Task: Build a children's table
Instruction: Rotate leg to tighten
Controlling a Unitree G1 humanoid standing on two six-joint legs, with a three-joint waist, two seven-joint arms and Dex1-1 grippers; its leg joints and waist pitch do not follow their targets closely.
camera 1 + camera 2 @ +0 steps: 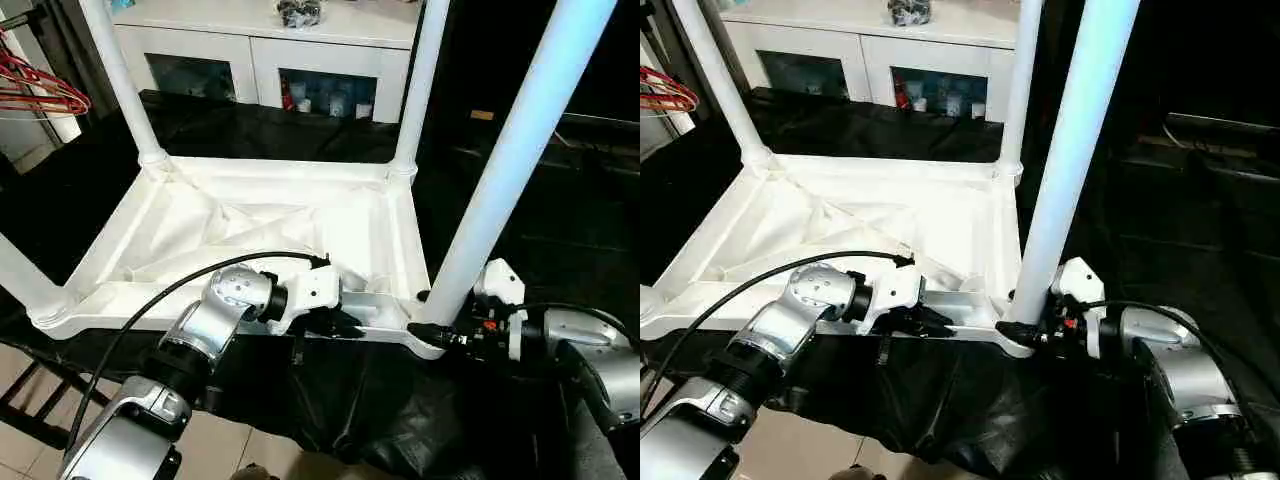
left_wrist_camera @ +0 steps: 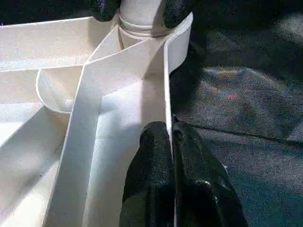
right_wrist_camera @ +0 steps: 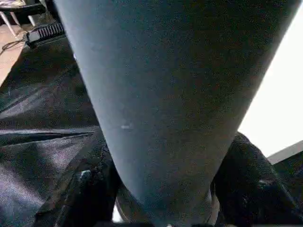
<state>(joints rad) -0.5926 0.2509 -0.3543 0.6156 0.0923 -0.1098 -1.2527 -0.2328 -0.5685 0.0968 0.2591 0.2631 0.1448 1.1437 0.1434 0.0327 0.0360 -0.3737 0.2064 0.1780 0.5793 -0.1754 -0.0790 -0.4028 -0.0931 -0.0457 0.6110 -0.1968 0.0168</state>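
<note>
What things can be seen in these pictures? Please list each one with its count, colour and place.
table top: one, white, upside down on the black cover, ribs showing.
legs: four, white, standing in the corner sockets.
black cover: one, under the table top.
cabinet: one, white with glass doors, behind the table.
hangers: several, red, at the far left.
left gripper: black fingers pinching the top's near rim.
right gripper: black fingers on either side of the near right leg's base.
</note>
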